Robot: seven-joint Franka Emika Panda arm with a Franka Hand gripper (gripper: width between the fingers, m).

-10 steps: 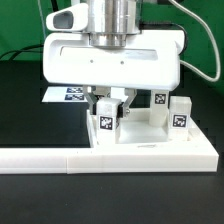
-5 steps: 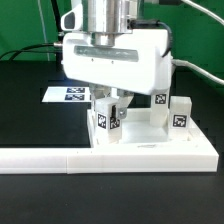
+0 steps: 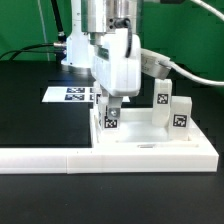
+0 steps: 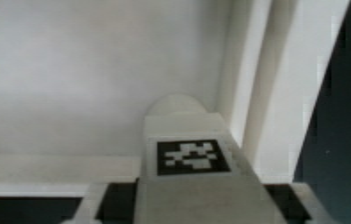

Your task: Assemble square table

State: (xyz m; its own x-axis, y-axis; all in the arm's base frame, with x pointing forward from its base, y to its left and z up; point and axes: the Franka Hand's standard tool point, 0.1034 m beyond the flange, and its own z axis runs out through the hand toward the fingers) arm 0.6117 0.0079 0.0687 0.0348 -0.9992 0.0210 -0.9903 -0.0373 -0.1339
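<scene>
Exterior view: the tabletop (image 3: 150, 148) is seen lying flat on the black table (image 3: 35, 115), pressed against the long white L-shaped barrier (image 3: 60, 157) that runs along its near edge. A tagged leg (image 3: 109, 118) is held upright over the tabletop's corner on the exterior view's left, its lower end at or just above the tray surface (contact cannot be judged). The leg is clamped between the fingers of the gripper (image 3: 110, 100), whose jaws are narrowed onto it. Two more legs (image 3: 162, 106) (image 3: 181, 112) are stood upright on the tabletop's other side. The marker board (image 3: 68, 95) is seen behind. Close up in the wrist view, the held leg (image 4: 193, 150) and tabletop (image 4: 83, 80) are shown.
</scene>
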